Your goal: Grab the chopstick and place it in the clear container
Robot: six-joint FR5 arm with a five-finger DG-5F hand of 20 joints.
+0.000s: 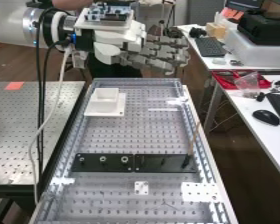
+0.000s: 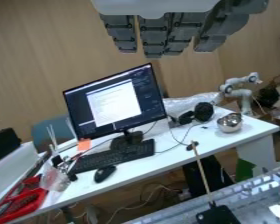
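Note:
My hand (image 1: 154, 52) is above the far end of the bench in the high view, its fingers extended and holding nothing. The fingers (image 2: 170, 32) in the wrist view hang straight and apart from everything. A thin wooden chopstick (image 1: 193, 137) stands upright, slightly tilted, at the right end of a black holder strip (image 1: 147, 163); the wrist view has the chopstick (image 2: 202, 172) rising from a black base (image 2: 217, 215). Toward the bench's far left sits a whitish square container (image 1: 107, 101) on a white plate. Whether it is clear, I cannot tell.
The perforated bench (image 1: 124, 137) has raised rails along its sides. Small white plates (image 1: 200, 192) lie near its close end. To the right are tables with a mouse (image 1: 266, 117), a keyboard and a red tray (image 1: 238, 80). A metal table (image 1: 27, 135) stands left; cables hang beside it.

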